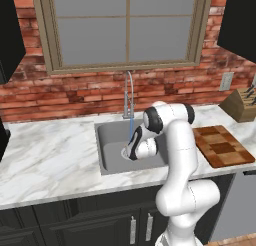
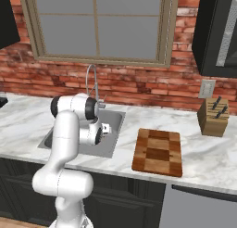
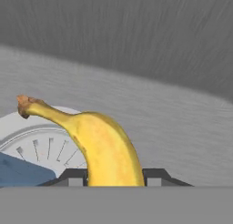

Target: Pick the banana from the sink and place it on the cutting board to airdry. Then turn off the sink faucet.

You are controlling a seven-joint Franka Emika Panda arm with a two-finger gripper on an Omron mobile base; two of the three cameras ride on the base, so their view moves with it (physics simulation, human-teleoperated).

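A yellow banana (image 3: 107,150) with a brown stem lies on the grey floor of the sink (image 3: 173,127), partly over the round drain (image 3: 41,145). My gripper (image 3: 116,177) is shut on the banana, one dark fingertip (image 3: 73,176) pressing each side of it. In the left base view the arm bends down into the sink (image 1: 112,137) with the hand (image 1: 137,147) low in the basin. A blue stream of water (image 1: 131,127) falls from the silver faucet (image 1: 129,95). The reddish-brown checkered cutting board (image 1: 222,146) lies on the counter right of the sink, also seen as the cutting board (image 2: 157,151).
A tan knife block (image 2: 213,117) stands at the back right of the marble counter (image 1: 45,160). A brick wall and a window rise behind the faucet (image 2: 92,85). Dark cabinets hang at both upper corners.
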